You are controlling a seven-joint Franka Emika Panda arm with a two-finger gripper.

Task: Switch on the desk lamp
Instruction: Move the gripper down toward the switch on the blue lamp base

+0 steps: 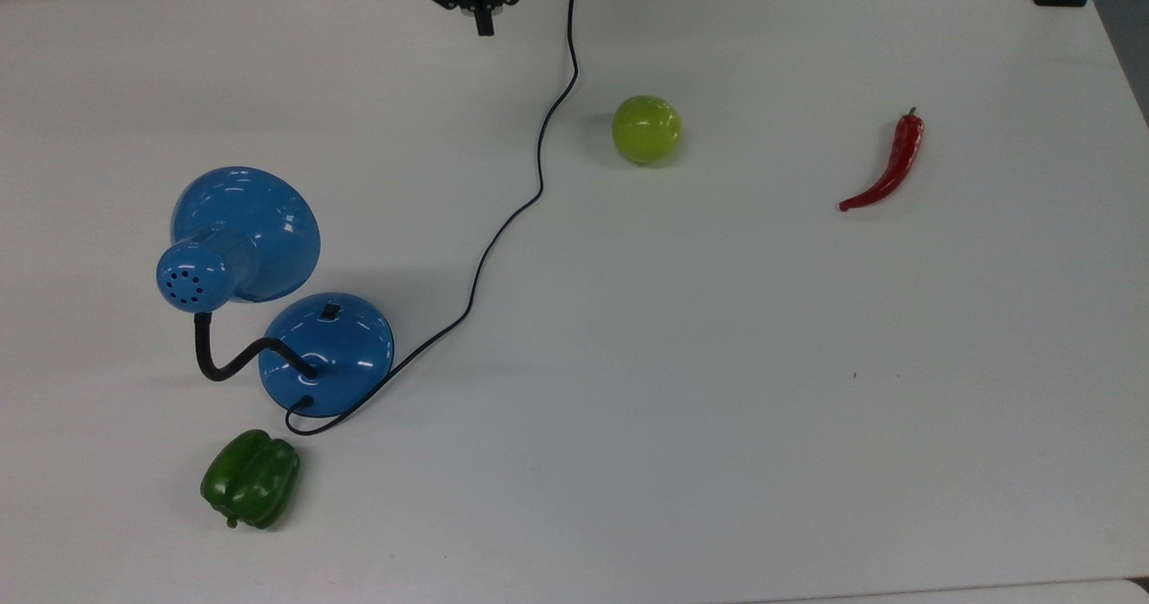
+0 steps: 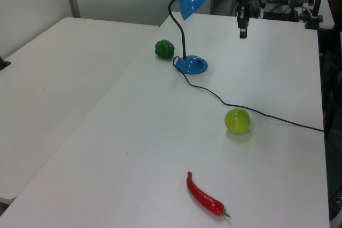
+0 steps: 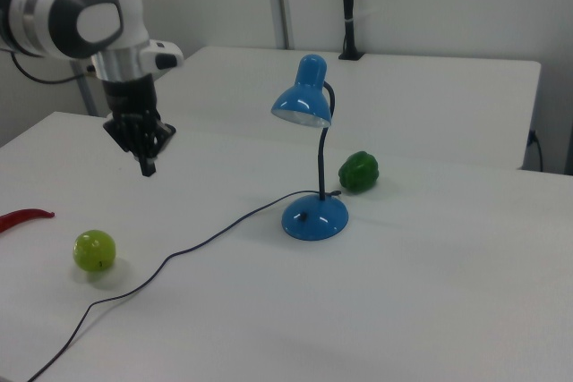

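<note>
Desk (image 1: 718, 407) is wide and mostly bare. Lamp (image 1: 269, 299) sits at about 8 o'clock in the top view, base (image 1: 337, 362) flat on the desk, shade (image 1: 247, 227) bent over toward 10 o'clock of it. My gripper (image 1: 485, 22) hangs at 12 o'clock, well apart from the lamp, fingers pressed together into one tip, holding nothing.

Plan: use the closed tip as a poker. Travel toward 7 o'clock, staying on the cord side of the shade so I don't clip it or the neck (image 1: 224, 362). Come down vertical on the switch (image 1: 330, 312), which sits on the base's 12 o'clock slope. Press lightly; the base is domed and glossy, so an off-centre push probably skids off or slides the lamp. Cord (image 1: 503, 227) runs from the base up to 12 o'clock, near my path, so keep height until over the base.

Unclear: which way the switch rocks and its current state. Bulb is hidden inside the shade. Cord's far end and my arm are cut off at the top view's edge.

Pepper (image 1: 249, 478), apple (image 1: 646, 128) and chili (image 1: 884, 164) are out of the way.
</note>
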